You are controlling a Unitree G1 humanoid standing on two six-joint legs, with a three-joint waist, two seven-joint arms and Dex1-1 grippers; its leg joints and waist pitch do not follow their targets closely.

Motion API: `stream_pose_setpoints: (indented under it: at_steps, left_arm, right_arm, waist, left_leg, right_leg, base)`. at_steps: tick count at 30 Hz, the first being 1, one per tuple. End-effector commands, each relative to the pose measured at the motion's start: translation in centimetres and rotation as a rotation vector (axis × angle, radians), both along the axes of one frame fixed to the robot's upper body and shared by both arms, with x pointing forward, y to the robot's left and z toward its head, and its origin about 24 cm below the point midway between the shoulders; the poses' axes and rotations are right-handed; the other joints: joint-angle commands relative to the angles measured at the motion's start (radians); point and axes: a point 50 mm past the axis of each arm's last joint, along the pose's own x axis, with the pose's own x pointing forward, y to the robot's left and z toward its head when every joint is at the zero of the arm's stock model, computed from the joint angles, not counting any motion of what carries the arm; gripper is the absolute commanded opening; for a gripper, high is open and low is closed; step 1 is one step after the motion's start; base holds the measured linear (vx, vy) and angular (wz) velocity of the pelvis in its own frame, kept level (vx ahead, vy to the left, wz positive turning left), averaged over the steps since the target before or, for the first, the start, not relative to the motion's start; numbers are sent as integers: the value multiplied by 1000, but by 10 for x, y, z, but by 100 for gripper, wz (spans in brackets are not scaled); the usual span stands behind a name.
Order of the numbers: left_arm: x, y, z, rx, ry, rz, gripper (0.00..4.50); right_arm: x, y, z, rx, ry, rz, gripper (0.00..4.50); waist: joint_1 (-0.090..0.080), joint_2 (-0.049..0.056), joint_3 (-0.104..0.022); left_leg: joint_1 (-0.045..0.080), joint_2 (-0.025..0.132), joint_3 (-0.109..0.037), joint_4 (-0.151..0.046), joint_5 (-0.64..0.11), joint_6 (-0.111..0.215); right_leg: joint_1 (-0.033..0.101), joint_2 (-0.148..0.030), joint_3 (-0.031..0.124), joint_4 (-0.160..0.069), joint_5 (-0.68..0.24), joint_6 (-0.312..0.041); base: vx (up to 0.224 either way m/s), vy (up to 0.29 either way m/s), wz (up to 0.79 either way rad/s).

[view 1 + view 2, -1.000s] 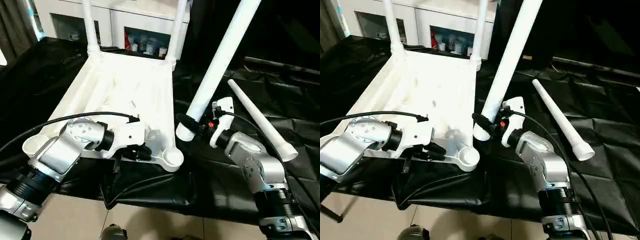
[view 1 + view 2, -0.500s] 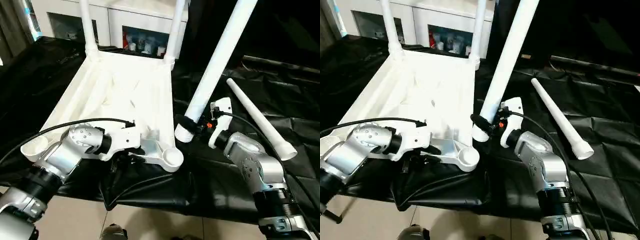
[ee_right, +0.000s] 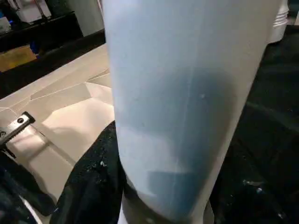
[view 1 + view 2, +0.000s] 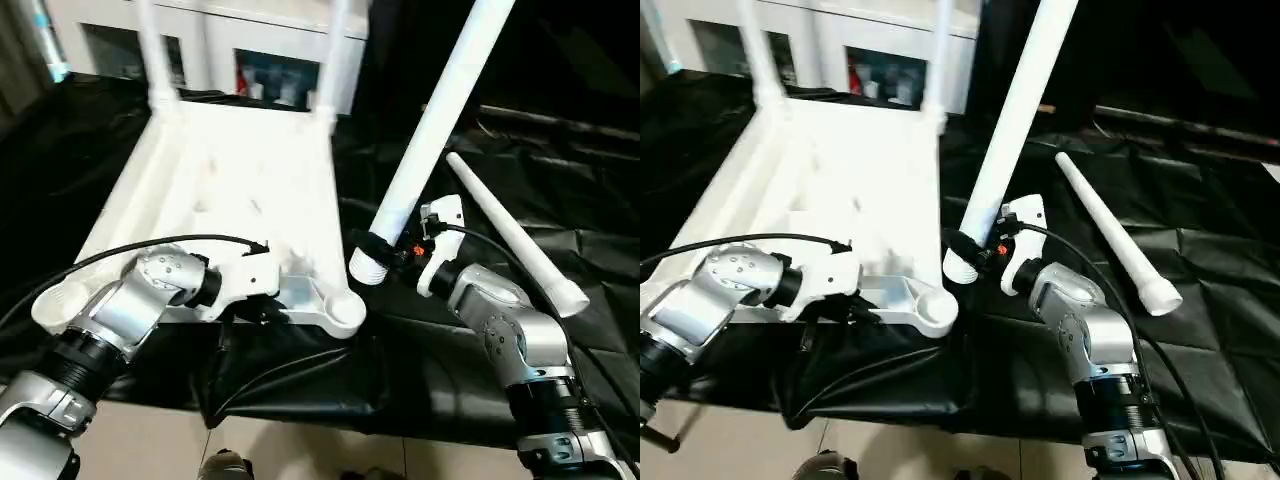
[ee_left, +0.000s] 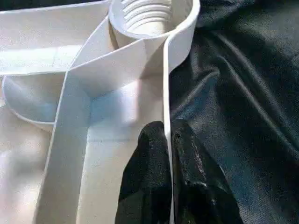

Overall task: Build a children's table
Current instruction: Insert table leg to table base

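The white plastic rectangular table top (image 4: pixel 240 190) lies upside down on a black cloth-covered tabletop (image 4: pixel 470 190), its ribbed underside facing up. Two white tapered round legs (image 4: pixel 333 60) already stand upright in the far corner sockets. The near round corner socket (image 5: pixel 149 18) beside the right arm is empty and shows its inner thread.

The left arm reaches in from the near left, silver forearm angled across the near edge of the table top, wrist bent toward the empty socket. Its left end effector (image 5: pixel 169 158) is closed, the two black fingers pinching the thin white rim wall of the table top just short of that socket.

The right arm comes up from the lower right with its elbow bent and forearm pointing inward. The right end effector (image 4: pixel 385 250) grips a third long white tapered leg (image 4: pixel 430 130) near its thick threaded end, holding it tilted, the end hanging just beside the empty socket and above the cloth.

A fourth white tapered leg (image 4: pixel 510 235) lies loose on the cloth to the right, well apart from the table top.
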Motion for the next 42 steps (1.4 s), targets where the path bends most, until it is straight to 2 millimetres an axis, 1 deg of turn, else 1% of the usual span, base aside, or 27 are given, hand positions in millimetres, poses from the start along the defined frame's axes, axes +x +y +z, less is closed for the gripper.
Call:
stream_pose_setpoints:
  at_steps: [1,4,5,6,7,8,9,10,11,13,14,16,18,19,20,21,22,23,24,25,26,27,28,31,34,38,42]
  left_arm:
    - [7,1,14,-46,-67,50,0]
    - [12,-3,10,-43,-88,126,0]
    - [15,-7,8,-61,-96,155,0]
    - [18,-11,7,-78,-103,181,0]
    - [19,-17,6,-99,-102,184,0]
    - [19,-23,4,-110,-97,178,0]
    - [19,-27,3,-114,-93,171,0]
    - [19,-29,2,-115,-93,166,0]
    - [18,-35,0,-116,-93,151,0]
    - [19,-39,-2,-119,-87,142,0]
    - [21,-41,-3,-107,-88,137,0]
    - [23,-43,-5,-99,-91,140,0]
    - [26,-43,-5,-96,-95,148,0]
    - [27,-43,-5,-92,-101,152,0]
    - [29,-43,-4,-91,-101,165,0]
    - [30,-42,-4,-90,-100,172,0]
    - [32,-42,-4,-91,-98,181,0]
    - [33,-43,-4,-92,-93,195,0]
    - [35,-43,-4,-90,-96,209,0]
    - [35,-43,-4,-89,-98,211,28]
    - [36,-46,-4,-101,-100,216,28]
    - [36,-47,-4,-103,-100,216,57]
    - [35,-47,-4,-106,-98,213,57]
    - [35,-48,-4,-124,-95,217,57]
    - [36,-45,-3,-141,-87,228,57]
    - [37,-34,-1,-136,-80,238,57]
    - [36,-29,-1,-131,-75,239,57]
  right_arm:
    - [2,-1,9,-6,-31,10,192]
    - [3,0,8,1,-22,7,192]
    - [4,1,7,-3,-18,7,192]
    - [4,3,6,-7,-14,7,192]
    - [5,4,6,-15,-12,14,192]
    - [6,6,6,-25,-13,25,192]
    - [6,7,6,-30,-13,33,192]
    - [7,8,6,-34,-15,38,192]
    - [8,10,8,-43,-21,54,192]
    - [9,11,11,-52,-27,67,192]
    - [12,11,12,-67,-33,68,192]
    - [15,8,12,-78,-34,58,192]
    - [18,6,11,-90,-35,49,192]
    - [19,6,11,-91,-34,47,192]
    - [21,5,10,-91,-32,44,192]
    - [21,6,10,-91,-31,44,192]
    - [22,6,10,-92,-29,43,192]
    - [23,6,9,-94,-27,42,192]
    - [23,6,8,-97,-25,43,192]
    - [24,6,8,-97,-24,43,192]
    - [24,6,8,-101,-24,46,192]
    - [25,6,8,-101,-24,46,192]
    - [25,6,8,-101,-25,46,192]
    - [27,7,10,-99,-30,45,192]
    - [29,7,10,-95,-35,42,192]
    - [30,6,11,-91,-41,41,192]
    - [32,5,12,-91,-44,38,192]
  waist:
    - [4,20,-72]
    - [5,19,-72]
    - [7,18,-72]
    - [5,21,-72]
    - [5,20,-73]
    - [3,26,-73]
    - [0,21,-74]
    - [1,20,-75]
    - [-2,29,-75]
    - [-5,31,-76]
    - [-8,39,-77]
    - [-10,36,-76]
    - [-10,37,-74]
    - [-10,35,-74]
    - [-11,35,-73]
    - [-10,28,-74]
    - [-10,29,-73]
    - [-11,27,-73]
    - [-11,31,-73]
    - [-12,30,-73]
    - [-13,30,-72]
    - [-14,28,-73]
    - [-15,29,-73]
    - [-15,29,-74]
    - [-14,29,-76]
    - [-13,30,-79]
    - [-15,29,-79]
  left_leg:
    - [33,32,-23,-85,-392,-93]
    - [32,32,-21,-83,-381,-90]
    - [32,32,-21,-82,-375,-87]
    - [30,31,-21,-81,-369,-87]
    - [31,31,-20,-81,-367,-86]
    - [31,30,-20,-79,-365,-87]
    - [24,29,-21,-80,-349,-84]
    - [24,28,-21,-79,-342,-81]
    - [27,28,-20,-78,-342,-77]
    - [29,28,-18,-76,-342,-75]
    - [31,27,-18,-75,-341,-74]
    - [30,27,-17,-75,-345,-70]
    - [35,27,-17,-74,-365,-71]
    - [34,27,-18,-74,-365,-72]
    - [30,27,-20,-76,-366,-72]
    - [32,28,-19,-74,-368,-69]
    - [32,27,-19,-74,-367,-67]
    - [29,28,-20,-75,-362,-65]
    - [30,27,-20,-74,-366,-64]
    - [29,28,-21,-74,-367,-65]
    - [29,28,-21,-75,-370,-65]
    - [28,28,-22,-75,-370,-64]
    - [28,28,-22,-74,-371,-63]
    - [28,28,-22,-74,-366,-59]
    - [28,29,-21,-75,-355,-56]
    - [25,29,-18,-75,-321,-52]
    - [21,28,-17,-74,-305,-48]
  right_leg:
    - [26,-70,42,-78,-334,-159]
    - [26,-69,43,-76,-329,-160]
    - [26,-70,43,-75,-329,-160]
    - [28,-69,43,-76,-329,-158]
    - [28,-68,43,-77,-330,-156]
    - [28,-68,43,-77,-325,-159]
    - [35,-66,42,-75,-318,-154]
    - [35,-66,42,-75,-318,-151]
    - [32,-64,44,-77,-316,-151]
    - [31,-62,44,-79,-310,-154]
    - [30,-60,44,-80,-299,-160]
    - [31,-59,44,-80,-307,-161]
    - [27,-60,44,-87,-352,-153]
    - [28,-61,44,-86,-358,-151]
    - [30,-62,43,-87,-374,-146]
    - [27,-64,42,-90,-392,-140]
    - [27,-64,43,-91,-399,-138]
    - [29,-66,42,-91,-410,-135]
    - [27,-66,42,-93,-420,-132]
    - [28,-66,42,-93,-422,-131]
    - [28,-66,41,-94,-429,-129]
    - [28,-66,40,-94,-432,-127]
    - [28,-67,40,-94,-433,-128]
    - [28,-65,40,-94,-420,-134]
    - [28,-64,41,-90,-382,-145]
    - [33,-62,41,-80,-301,-169]
    - [37,-62,41,-76,-280,-173]
  base:
    - [0,0,0]
    - [0,0,0]
    - [0,0,0]
    - [0,0,0]
    - [0,0,0]
    - [0,0,0]
    - [0,0,0]
    - [0,0,0]
    - [0,0,0]
    - [0,0,0]
    - [0,0,0]
    - [0,0,0]
    - [0,0,0]
    - [0,0,0]
    - [0,0,0]
    - [0,0,0]
    - [0,0,0]
    - [0,0,0]
    - [0,0,0]
    - [0,0,0]
    - [0,0,0]
    - [0,0,0]
    - [0,0,0]
    - [0,0,0]
    - [0,0,0]
    - [0,0,0]
    - [0,0,0]
